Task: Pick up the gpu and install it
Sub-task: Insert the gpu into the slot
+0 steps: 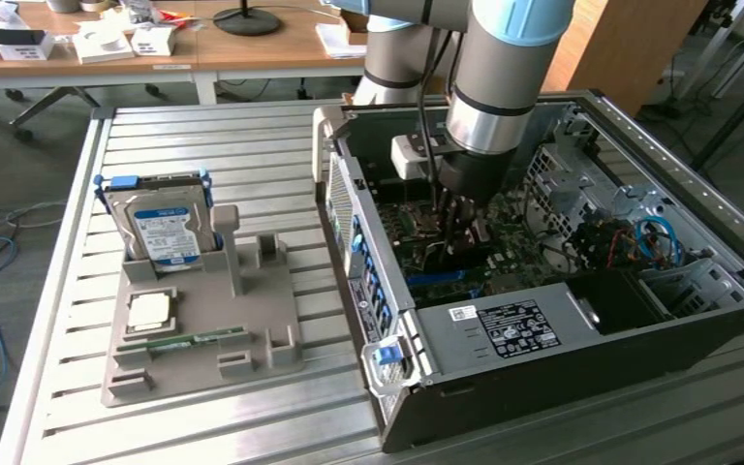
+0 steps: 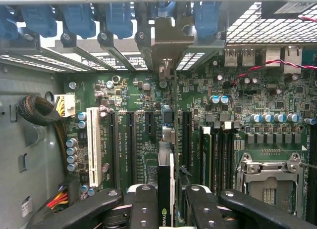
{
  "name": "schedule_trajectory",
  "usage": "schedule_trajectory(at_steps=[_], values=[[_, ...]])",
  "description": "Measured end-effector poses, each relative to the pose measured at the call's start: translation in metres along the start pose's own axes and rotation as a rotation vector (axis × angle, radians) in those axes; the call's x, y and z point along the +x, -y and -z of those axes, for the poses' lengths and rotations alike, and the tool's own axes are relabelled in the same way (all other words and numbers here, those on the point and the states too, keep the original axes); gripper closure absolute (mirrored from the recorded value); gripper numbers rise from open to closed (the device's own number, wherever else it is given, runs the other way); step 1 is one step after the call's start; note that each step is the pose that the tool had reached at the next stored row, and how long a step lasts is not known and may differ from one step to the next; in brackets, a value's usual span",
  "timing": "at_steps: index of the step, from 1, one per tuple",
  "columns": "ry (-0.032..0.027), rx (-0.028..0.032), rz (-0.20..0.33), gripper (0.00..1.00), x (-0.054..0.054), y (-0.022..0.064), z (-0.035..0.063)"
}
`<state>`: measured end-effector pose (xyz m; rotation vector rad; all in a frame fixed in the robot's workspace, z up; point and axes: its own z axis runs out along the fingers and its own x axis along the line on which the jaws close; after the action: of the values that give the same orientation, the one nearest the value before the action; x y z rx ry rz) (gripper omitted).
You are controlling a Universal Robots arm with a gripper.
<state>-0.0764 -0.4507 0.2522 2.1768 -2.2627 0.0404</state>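
The gpu (image 2: 167, 140) appears edge-on in the wrist view, a thin dark card running away from the camera over the green motherboard (image 2: 138, 140). Its pale metal end bracket (image 2: 171, 38) stands against the case's rear slot openings. My gripper (image 2: 168, 209) is shut on the card's near end, one black finger (image 2: 143, 204) on each side. In the exterior view the arm reaches down into the open computer case (image 1: 502, 329), with the gripper (image 1: 456, 218) low over the board; whether the card is seated in a slot I cannot tell.
Blue slot clips (image 2: 119, 16) line the case's rear wall. A white slot (image 2: 92, 145) and the CPU socket (image 2: 270, 182) flank the card. Outside the case, a grey fixture (image 1: 256, 339) holds a hard drive (image 1: 159, 228), a RAM stick (image 1: 191, 341) and a chip (image 1: 150, 310).
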Motion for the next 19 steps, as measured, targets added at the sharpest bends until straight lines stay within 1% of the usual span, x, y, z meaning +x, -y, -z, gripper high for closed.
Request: schedule_trajectory(at_steps=[15, 19], values=[[0.0001, 0.0, 0.0, 0.74, -0.0001, 0.0023, 0.0], [0.0001, 0.0008, 0.0, 0.74, -0.0001, 0.0023, 0.0003]])
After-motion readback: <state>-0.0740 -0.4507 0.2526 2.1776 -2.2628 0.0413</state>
